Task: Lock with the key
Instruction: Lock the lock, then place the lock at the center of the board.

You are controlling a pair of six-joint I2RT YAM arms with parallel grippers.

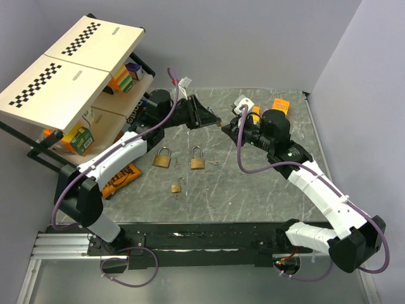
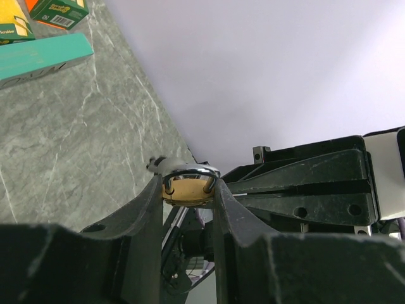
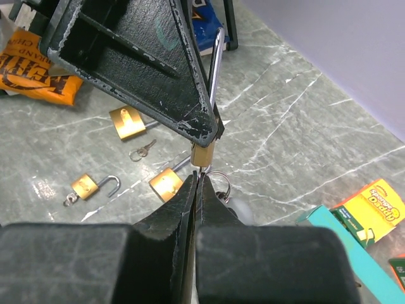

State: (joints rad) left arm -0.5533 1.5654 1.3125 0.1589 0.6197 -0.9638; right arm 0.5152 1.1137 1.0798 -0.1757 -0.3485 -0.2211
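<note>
My left gripper [image 1: 214, 121] is shut on a brass padlock [image 2: 186, 192] and holds it in the air above the back of the marble table. The chrome shackle [image 2: 188, 168] shows above the jaws. In the right wrist view the padlock's underside [image 3: 202, 154] hangs below the left gripper's black fingers [image 3: 145, 63]. My right gripper [image 3: 198, 176] is shut on the key [image 3: 201, 170], right at the padlock's bottom. The key's ring [image 3: 219, 181] hangs beside my fingers. In the top view my right gripper [image 1: 229, 128] meets the left one tip to tip.
Three more brass padlocks lie on the table [image 1: 162, 158] [image 1: 197, 161] [image 1: 178, 187], the small one with its shackle open. A loose small key [image 3: 142, 150] lies between them. An orange snack bag [image 1: 120, 177], a shelf rack [image 1: 69, 69] and boxes [image 1: 281, 106] stand around.
</note>
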